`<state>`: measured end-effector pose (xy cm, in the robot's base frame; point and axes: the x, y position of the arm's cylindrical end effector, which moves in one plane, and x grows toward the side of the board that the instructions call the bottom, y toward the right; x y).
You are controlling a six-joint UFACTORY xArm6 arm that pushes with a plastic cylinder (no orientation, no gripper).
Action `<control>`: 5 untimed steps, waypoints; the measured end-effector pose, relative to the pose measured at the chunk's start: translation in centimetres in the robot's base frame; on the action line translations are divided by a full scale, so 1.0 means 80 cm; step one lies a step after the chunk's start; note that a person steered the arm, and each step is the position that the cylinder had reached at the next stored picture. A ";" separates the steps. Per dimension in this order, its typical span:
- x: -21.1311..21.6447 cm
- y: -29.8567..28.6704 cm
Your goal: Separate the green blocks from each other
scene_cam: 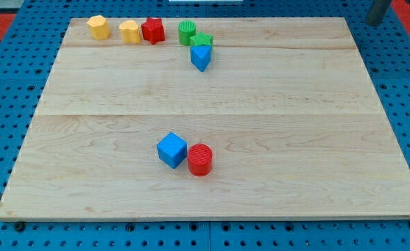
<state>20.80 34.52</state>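
A green cylinder (pixel 187 32) stands near the board's top edge, a little left of centre. A second green block (pixel 202 40) touches it on its lower right; its shape is hard to make out. A blue block (pixel 201 57) with a pointed front sits right below the second green block, touching it. My tip (pixel 377 24) is at the view's top right, just beyond the wooden board's (pixel 295 139) top right corner, far to the right of the green blocks and touching no block.
A red star-like block (pixel 153 30) sits left of the green cylinder, beside a yellow block (pixel 129 31); another yellow block (pixel 98 26) lies further left. A blue cube (pixel 171 150) and a red cylinder (pixel 200 160) touch each other at lower centre.
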 end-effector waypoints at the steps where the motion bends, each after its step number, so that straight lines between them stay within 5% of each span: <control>1: 0.004 0.000; 3: 0.019 -0.035; 5: 0.007 -0.311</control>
<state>21.33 9.67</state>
